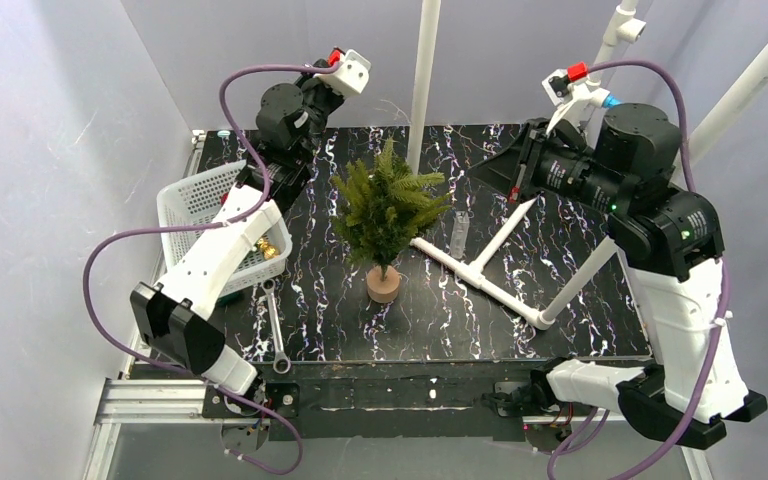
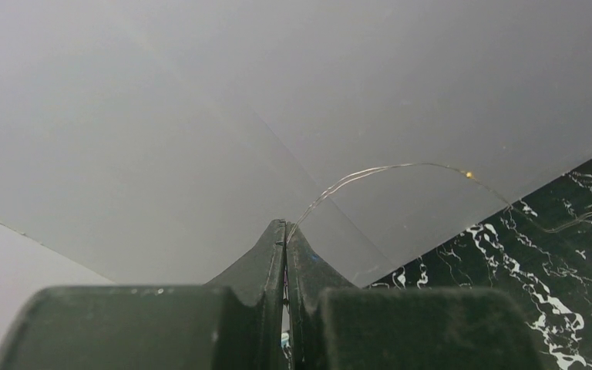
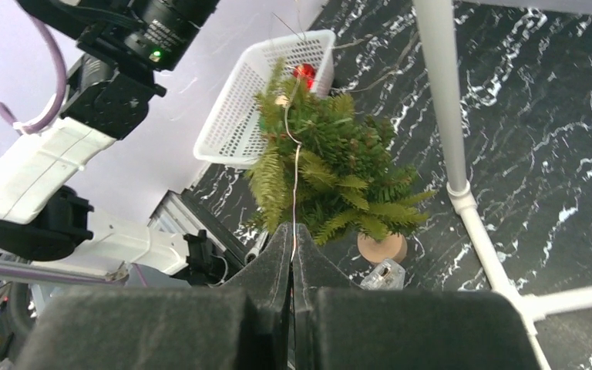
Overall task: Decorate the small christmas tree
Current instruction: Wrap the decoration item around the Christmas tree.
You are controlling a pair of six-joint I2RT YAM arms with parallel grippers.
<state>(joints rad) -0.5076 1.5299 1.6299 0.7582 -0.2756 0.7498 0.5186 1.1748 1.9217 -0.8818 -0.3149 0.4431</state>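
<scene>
Wire (image 3: 295, 166), thin, silvery and dotted with tiny lights, hangs between the two grippers beside the small bushy green christmas tree (image 1: 390, 210), which stands upright on its round tan wooden base at the middle of the black marbled table (image 1: 330, 310). The right gripper (image 3: 293, 229), fingers pressed together on that strand, sits just to the tree's right and is the nearer. The left gripper (image 2: 286, 230), likewise pinching the strand, faces the grey wall behind the tree's left. A white plastic mesh basket (image 1: 195, 200) left of the tree holds gold baubles (image 1: 271, 245) and a red bauble (image 3: 304, 72).
</scene>
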